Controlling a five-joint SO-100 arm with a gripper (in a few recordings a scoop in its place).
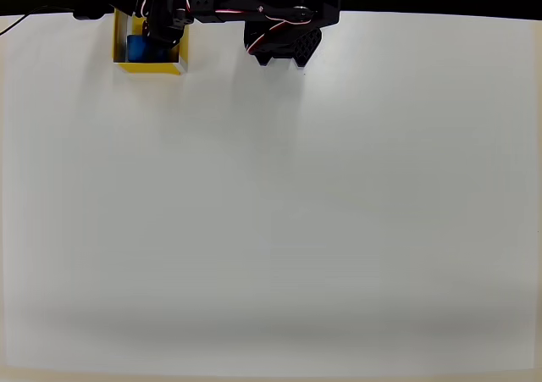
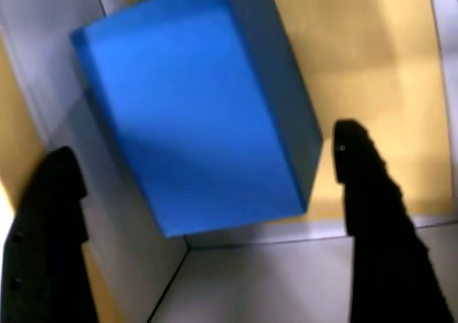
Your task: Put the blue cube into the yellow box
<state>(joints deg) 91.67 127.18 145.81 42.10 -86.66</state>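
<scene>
- As far as the wrist view shows, the blue cube lies inside the yellow box, resting on the yellow floor and tilted against one inner wall near a corner.
- In the overhead view the blue cube shows within the walls of the yellow box, partly covered by the arm.
- The gripper stands wide apart, one finger on each side of the cube with a gap visible between each finger and the blue faces; it grips nothing.
- The fingers reach down within the box walls.
- Judgement: placement is done; the cube is released inside the box.
- Remaining, by judgement: lift the gripper clear of the box without nudging the cube or catching a rim.
- The box sits at the far edge of the white table, just beside the arm's base.
</scene>
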